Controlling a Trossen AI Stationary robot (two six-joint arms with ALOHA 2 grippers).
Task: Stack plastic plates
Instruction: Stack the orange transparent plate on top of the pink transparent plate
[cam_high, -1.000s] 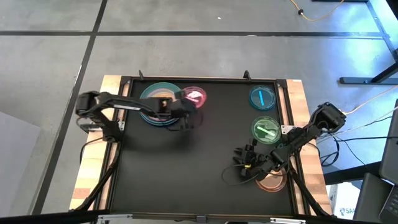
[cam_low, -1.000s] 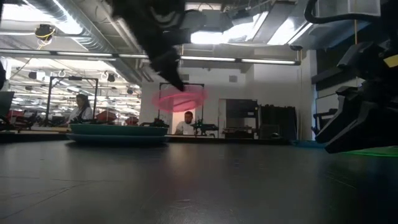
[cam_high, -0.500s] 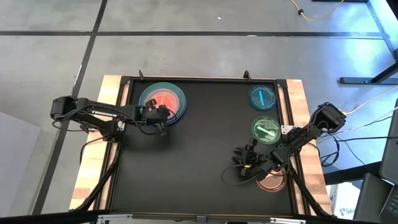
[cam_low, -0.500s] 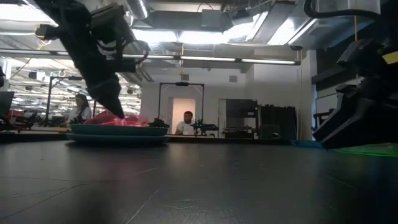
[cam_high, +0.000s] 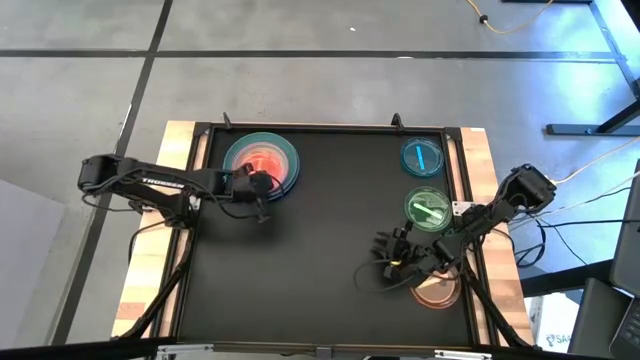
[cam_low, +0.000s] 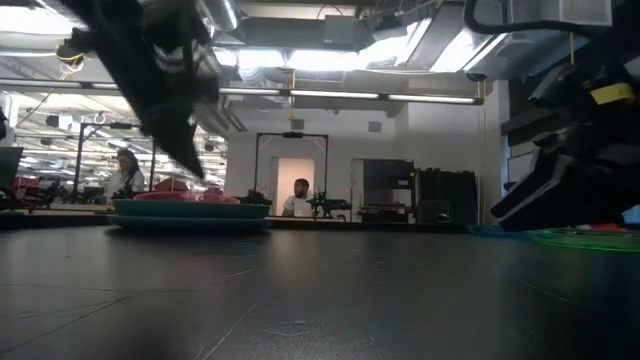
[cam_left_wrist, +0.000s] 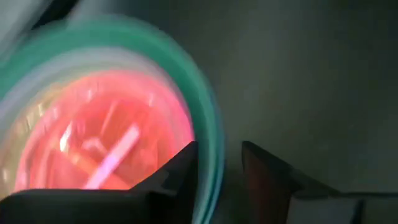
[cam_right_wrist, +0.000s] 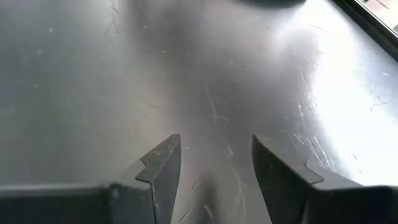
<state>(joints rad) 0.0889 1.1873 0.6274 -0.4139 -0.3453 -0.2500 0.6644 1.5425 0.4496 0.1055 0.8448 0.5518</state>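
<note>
A stack of plates sat at the far left of the bench, teal rim outermost and a pink dish on top. Three dishes lay loose on the right: cyan at the far edge, green nearer, orange at the near right.

The left pincer hung at the stack's near edge, fingers apart and empty. The right pincer hovered low just beside the orange dish, also parted, nothing between its fingers.

These dishes looked thin, light and stiff, with smooth and probably slippery faces. Lying flat, they likely offered only the raised rim to pinch, one finger inside and one outside. A light dish could skid on the bench if nudged sideways, or tilt when lifted by one edge.
</note>
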